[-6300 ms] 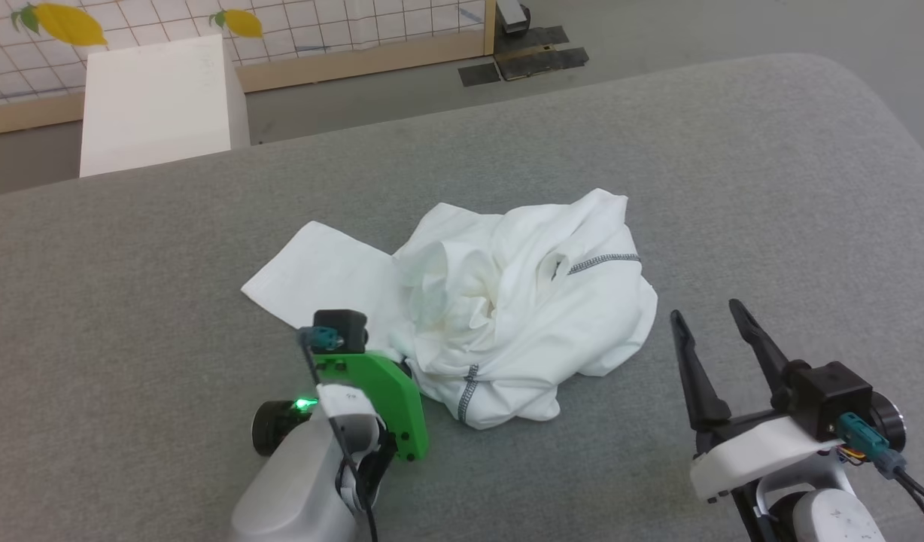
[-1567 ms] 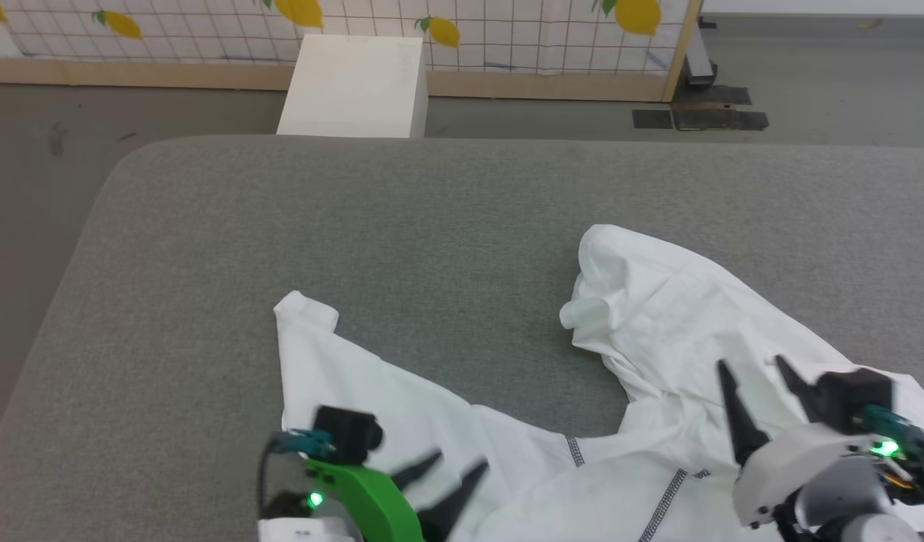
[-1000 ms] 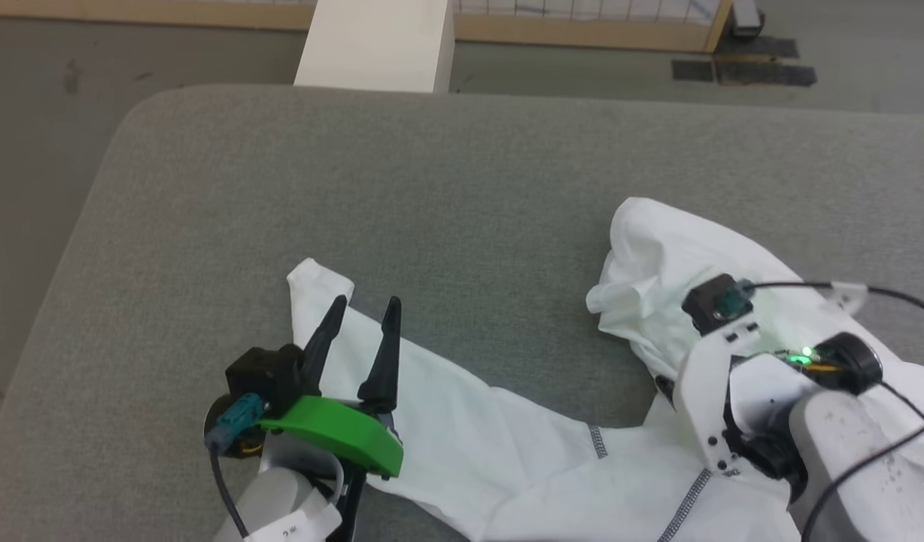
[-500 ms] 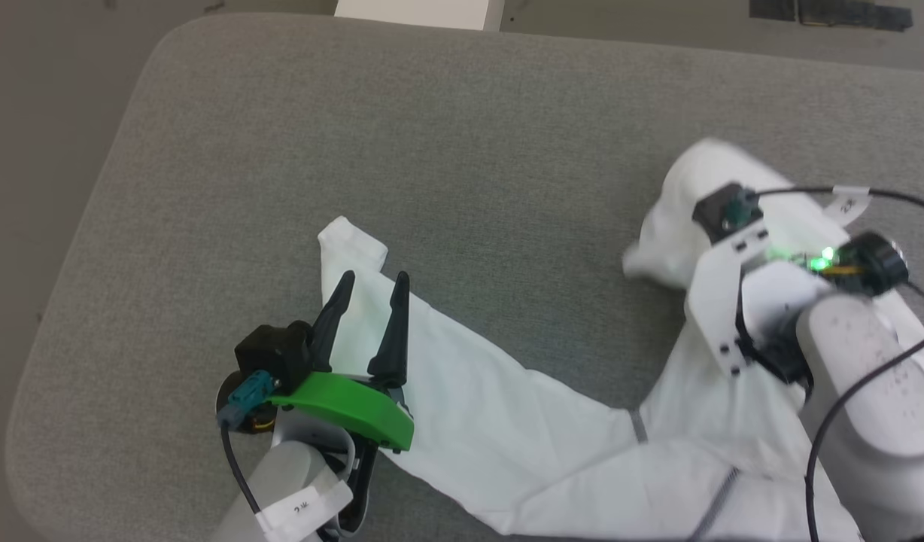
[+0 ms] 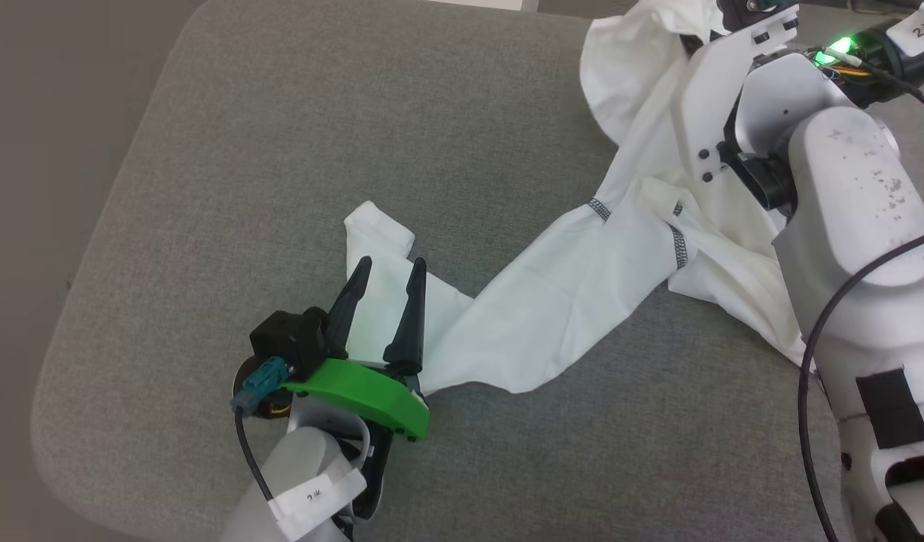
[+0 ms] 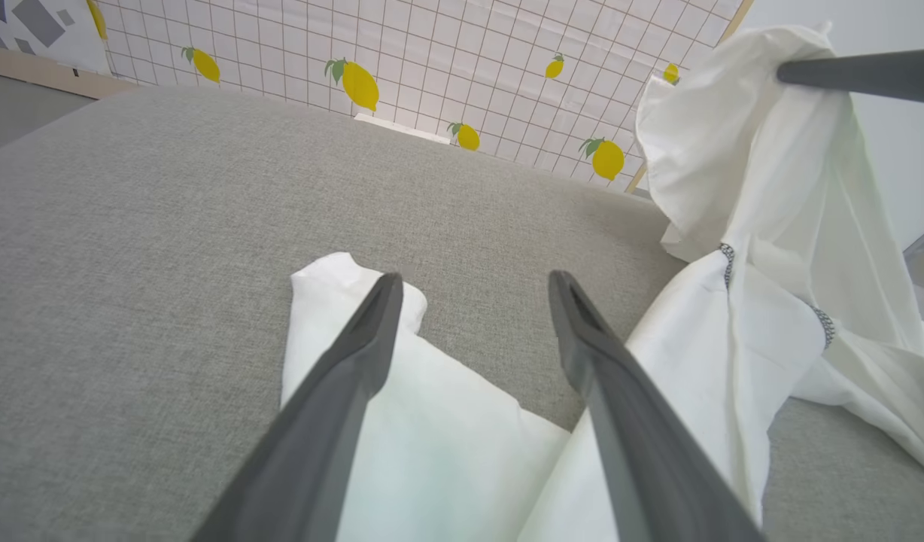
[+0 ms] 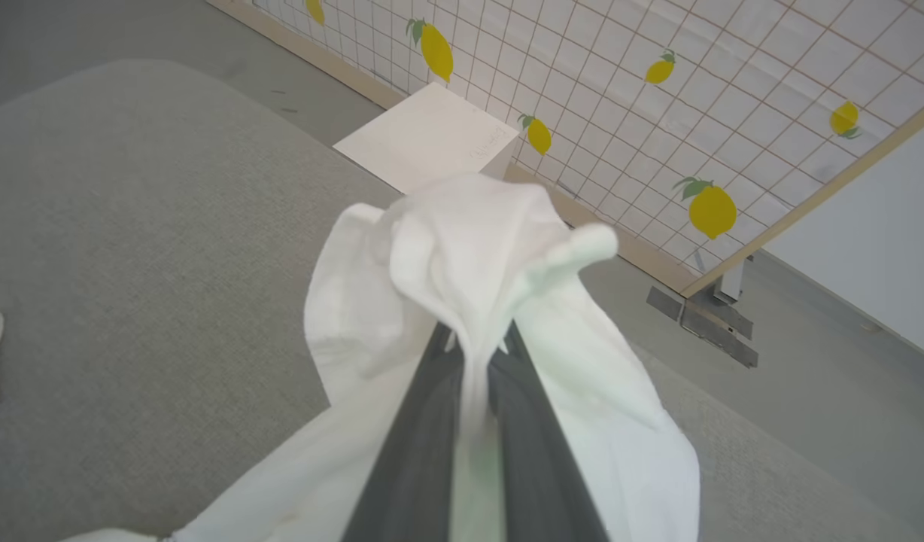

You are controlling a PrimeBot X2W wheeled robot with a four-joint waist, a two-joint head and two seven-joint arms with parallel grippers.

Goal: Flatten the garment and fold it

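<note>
**Head view:** the garment (image 5: 552, 301) is lying stretched across the grey padded surface (image 5: 281, 150) from 7 o'clock to 1 o'clock. The left gripper (image 5: 391, 261), fingers spread, is pointing over its sleeve end.
**Left wrist view:** the spread fingers are straddling white cloth, and more cloth is hanging at 2 o'clock.
**Right wrist view:** the right gripper (image 7: 473, 331) is pinching a bunched fold, holding it clear of the surface.

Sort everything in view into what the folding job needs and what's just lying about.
Job: garment, held by right gripper, jaws shut; left gripper, jaws open above the cloth; grey padded surface underneath.
Lying about: white box; lemon-print grid panel.
</note>
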